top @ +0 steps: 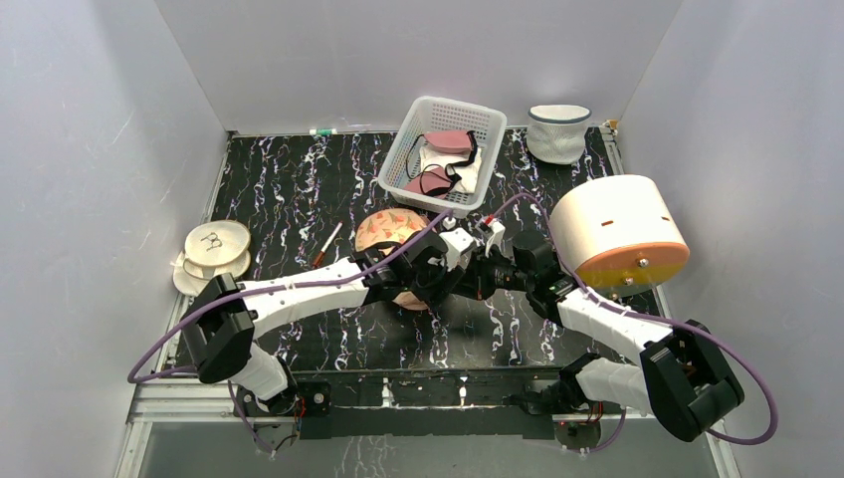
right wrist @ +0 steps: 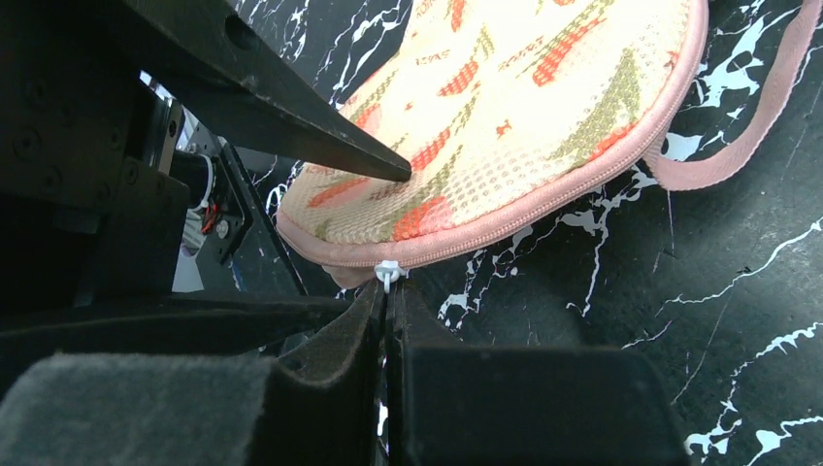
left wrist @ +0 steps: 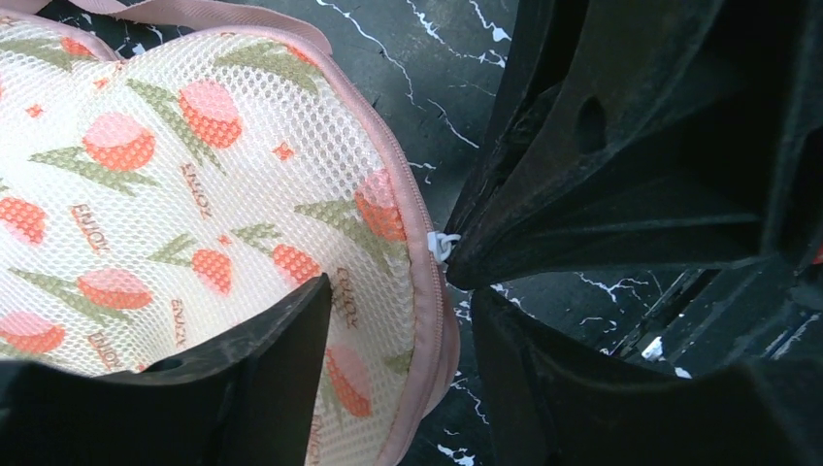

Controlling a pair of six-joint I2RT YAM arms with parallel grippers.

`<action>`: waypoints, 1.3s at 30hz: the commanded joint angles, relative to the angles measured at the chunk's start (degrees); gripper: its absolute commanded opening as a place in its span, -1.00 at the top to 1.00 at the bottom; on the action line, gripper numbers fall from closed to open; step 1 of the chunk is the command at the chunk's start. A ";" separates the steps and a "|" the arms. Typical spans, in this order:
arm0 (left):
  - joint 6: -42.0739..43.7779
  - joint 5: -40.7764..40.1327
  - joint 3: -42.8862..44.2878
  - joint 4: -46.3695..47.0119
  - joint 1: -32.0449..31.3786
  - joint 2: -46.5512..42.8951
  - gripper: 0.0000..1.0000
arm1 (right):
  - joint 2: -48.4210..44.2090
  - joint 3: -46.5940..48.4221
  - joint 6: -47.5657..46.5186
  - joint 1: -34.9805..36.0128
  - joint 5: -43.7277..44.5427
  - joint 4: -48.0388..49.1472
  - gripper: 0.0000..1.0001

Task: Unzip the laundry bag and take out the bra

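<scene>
Left of centre in the overhead view, straddling the laundry bag's point(top: 386, 229) zip edge with the left gripper point(left wrist: 403, 291) splayed; just right, clenching the right gripper point(right wrist: 388, 291) on its white zip pull point(right wrist: 388, 273); sitting below a white basket point(top: 450, 101), left of a cream drum point(top: 617, 229).

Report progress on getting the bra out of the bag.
Done: nothing yet; the bag lies zipped shut along the edge in view. In hand: the right fingers are pinched on the white zip pull, and one left finger presses on the bag's top. Left: draw the zip open, then take out the bra, which is not visible.
</scene>
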 commanded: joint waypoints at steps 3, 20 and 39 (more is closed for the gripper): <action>1.26 -4.49 1.66 -0.91 -0.66 0.26 0.19 | -0.29 0.74 0.84 0.66 -0.97 4.90 1.00; 2.84 -8.39 -1.07 -5.42 -0.61 -7.12 1.00 | 0.40 3.36 -2.48 0.43 13.40 -4.47 1.00; 0.32 -7.00 -3.15 -4.92 -0.65 -8.74 0.33 | 4.10 2.42 -2.86 -1.95 3.02 -1.44 1.00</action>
